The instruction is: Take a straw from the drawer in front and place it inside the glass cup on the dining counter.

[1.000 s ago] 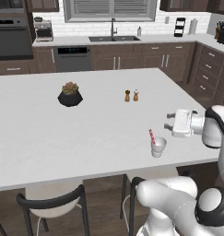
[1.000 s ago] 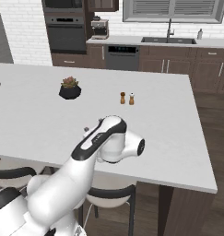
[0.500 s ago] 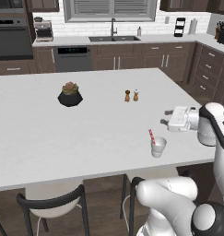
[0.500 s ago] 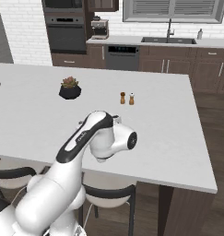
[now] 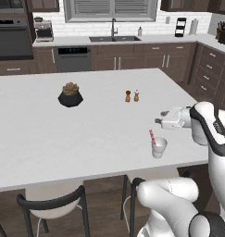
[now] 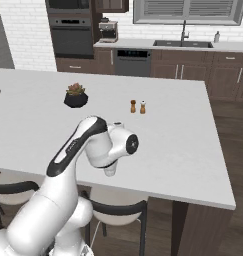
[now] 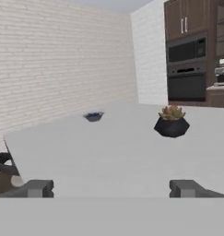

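The straw [image 5: 152, 137], red and white striped, stands leaning in the small whitish glass cup [image 5: 159, 147] near the front edge of the white dining counter [image 5: 86, 134]. My gripper [image 5: 159, 121] hovers a little above and behind the cup, apart from it, pointing left across the counter. In the hand view the two dark fingertips [image 7: 36, 188] stand wide apart with nothing between them, so the gripper [image 7: 111, 189] is open, looking along the counter top [image 7: 109, 152]. My arm covers the cup in the right base view. The drawer is out of view.
A black pot with a succulent [image 5: 70, 94] [image 7: 172, 122] and two small shakers [image 5: 132, 96] stand mid-counter. A small dark bowl [image 7: 93, 116] lies at the far end. Black-backed stools [image 5: 51, 203] [image 6: 118, 207] sit under the near edge.
The hand has drifted slightly left and levelled out above the cup while the elbow shifted. The straw and cup have stayed put, and the jaws have stayed open.
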Available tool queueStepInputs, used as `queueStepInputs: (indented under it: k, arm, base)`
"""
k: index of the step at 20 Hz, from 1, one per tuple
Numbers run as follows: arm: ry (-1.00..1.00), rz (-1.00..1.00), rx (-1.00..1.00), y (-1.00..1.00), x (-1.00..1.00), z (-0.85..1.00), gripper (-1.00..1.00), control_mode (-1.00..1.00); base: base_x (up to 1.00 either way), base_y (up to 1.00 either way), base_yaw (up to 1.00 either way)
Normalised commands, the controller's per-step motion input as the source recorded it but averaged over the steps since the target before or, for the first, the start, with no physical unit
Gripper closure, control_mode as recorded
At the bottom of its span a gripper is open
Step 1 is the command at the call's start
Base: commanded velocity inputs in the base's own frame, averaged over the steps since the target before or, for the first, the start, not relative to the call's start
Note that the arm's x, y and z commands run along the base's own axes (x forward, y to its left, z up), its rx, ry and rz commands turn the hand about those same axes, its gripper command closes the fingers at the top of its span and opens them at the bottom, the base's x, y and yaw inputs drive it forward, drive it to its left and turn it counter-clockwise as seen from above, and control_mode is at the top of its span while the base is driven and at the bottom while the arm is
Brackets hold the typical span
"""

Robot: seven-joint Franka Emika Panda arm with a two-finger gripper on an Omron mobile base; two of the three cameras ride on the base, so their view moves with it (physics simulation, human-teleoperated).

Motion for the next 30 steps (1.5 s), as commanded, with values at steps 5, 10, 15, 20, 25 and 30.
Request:
queueStepInputs:
  k: [5,10,15,20,25,30]
  arm:
    - [0.11,-0.02,-0.06,0.31,0.0,0.0,-1.0,-1.0]
    - [0.1,-0.02,-0.06,0.29,0.01,-0.02,-1.0,-1.0]
    - [0.08,-0.01,-0.06,0.3,0.08,-0.05,-1.0,-1.0]
    - [0.05,0.0,-0.04,0.27,0.14,-0.07,-1.0,-1.0]
    - [0.04,0.0,-0.03,0.27,0.16,-0.08,-1.0,-1.0]
    - [0.03,0.0,-0.02,0.26,0.14,-0.07,-1.0,-1.0]
  base:
    - [0.0,0.0,0.0]
    - [0.0,0.0,0.0]
    - [0.0,0.0,0.0]
    - [0.0,0.0,0.0]
    - [0.0,0.0,0.0]
    - [0.0,0.0,0.0]
